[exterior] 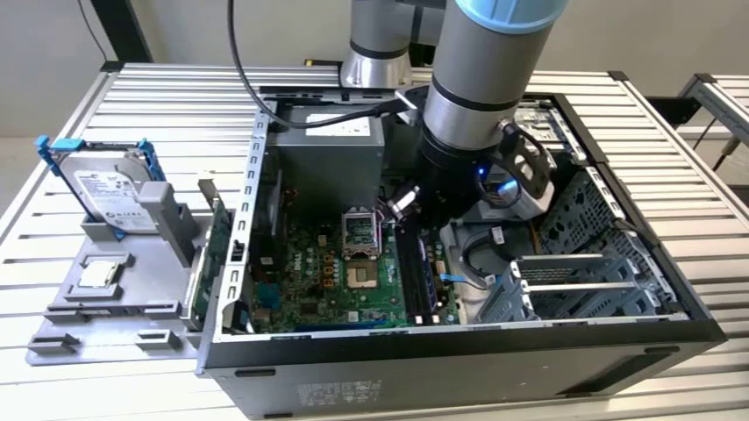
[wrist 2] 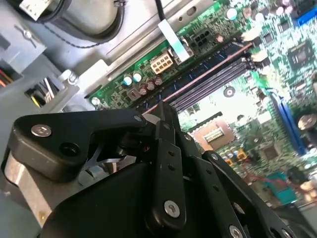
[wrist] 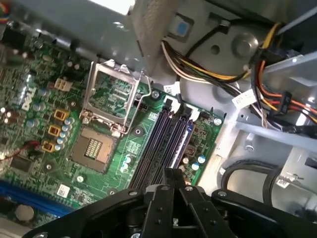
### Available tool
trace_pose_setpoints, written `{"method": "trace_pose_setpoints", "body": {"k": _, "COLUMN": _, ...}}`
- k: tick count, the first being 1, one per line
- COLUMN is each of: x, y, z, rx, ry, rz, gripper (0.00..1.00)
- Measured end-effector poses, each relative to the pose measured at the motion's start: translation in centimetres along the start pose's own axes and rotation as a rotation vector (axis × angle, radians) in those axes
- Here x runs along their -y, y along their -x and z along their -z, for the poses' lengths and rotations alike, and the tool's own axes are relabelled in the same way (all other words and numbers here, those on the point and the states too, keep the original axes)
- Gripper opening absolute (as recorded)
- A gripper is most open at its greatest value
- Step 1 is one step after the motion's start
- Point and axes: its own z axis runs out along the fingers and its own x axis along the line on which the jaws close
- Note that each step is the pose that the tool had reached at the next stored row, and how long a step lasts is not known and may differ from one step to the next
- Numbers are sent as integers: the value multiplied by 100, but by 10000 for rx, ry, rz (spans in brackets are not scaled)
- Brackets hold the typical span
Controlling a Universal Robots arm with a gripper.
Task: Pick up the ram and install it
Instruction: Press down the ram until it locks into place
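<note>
The exterior view looks steeply down from some way off at the open computer case (exterior: 468,228) on the tabletop (exterior: 153,96), while both wrist views peer closely past the pincer (wrist: 173,181) at the motherboard (wrist: 64,114), sharing its memory slots (wrist: 166,141).

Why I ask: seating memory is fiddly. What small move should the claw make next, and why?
Probably a gentle press straight down. In the first wrist view the claw looks shut on the ram, which lies lengthwise along the black memory slots. Whether it is fully seated I cannot tell.
</note>
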Motion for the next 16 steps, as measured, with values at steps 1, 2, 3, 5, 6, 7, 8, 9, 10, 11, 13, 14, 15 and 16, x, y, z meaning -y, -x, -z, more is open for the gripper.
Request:
{"method": "trace_pose_setpoints", "body": {"k": 1, "x": 0, "y": 0, "z": 0, "rx": 0, "ry": 1, "rz": 179, "gripper": 0}}
{"method": "trace_pose_setpoints", "body": {"k": 2, "x": 0, "y": 0, "z": 0, "rx": -1, "ry": 2, "rz": 360, "gripper": 0}}
{"method": "trace_pose_setpoints", "body": {"k": 3, "x": 0, "y": 0, "z": 0, "rx": -2, "ry": 2, "rz": 539, "gripper": 0}}
{"method": "trace_pose_setpoints", "body": {"k": 5, "x": 0, "y": 0, "z": 0, "rx": -4, "ry": 4, "rz": 1106, "gripper": 0}}
{"method": "trace_pose_setpoints", "body": {"k": 6, "x": 0, "y": 0, "z": 0, "rx": -5, "ry": 5, "rz": 1297, "gripper": 0}}
{"method": "trace_pose_setpoints", "body": {"k": 7, "x": 0, "y": 0, "z": 0, "rx": -6, "ry": 5, "rz": 1487, "gripper": 0}}
{"method": "trace_pose_setpoints", "body": {"k": 8, "x": 0, "y": 0, "z": 0, "rx": -6, "ry": 6, "rz": 1657, "gripper": 0}}
{"method": "trace_pose_setpoints", "body": {"k": 9, "x": 0, "y": 0, "z": 0, "rx": -7, "ry": 7, "rz": 1836, "gripper": 0}}
{"method": "trace_pose_setpoints", "body": {"k": 10, "x": 0, "y": 0, "z": 1, "rx": -8, "ry": 7, "rz": 2027, "gripper": 0}}
{"method": "trace_pose_setpoints", "body": {"k": 11, "x": 0, "y": 0, "z": 0, "rx": -8, "ry": 8, "rz": 2213, "gripper": 0}}
{"method": "trace_pose_setpoints", "body": {"k": 13, "x": 0, "y": 0, "z": 1, "rx": -10, "ry": 9, "rz": 2573, "gripper": 0}}
{"method": "trace_pose_setpoints", "body": {"k": 14, "x": 0, "y": 0, "z": 0, "rx": -10, "ry": 10, "rz": 2746, "gripper": 0}}
{"method": "trace_pose_setpoints", "body": {"k": 15, "x": 0, "y": 0, "z": 0, "rx": -12, "ry": 11, "rz": 2932, "gripper": 0}}
{"method": "trace_pose_setpoints", "body": {"k": 16, "x": 0, "y": 0, "z": 0, "rx": -13, "ry": 11, "rz": 3123, "gripper": 0}}
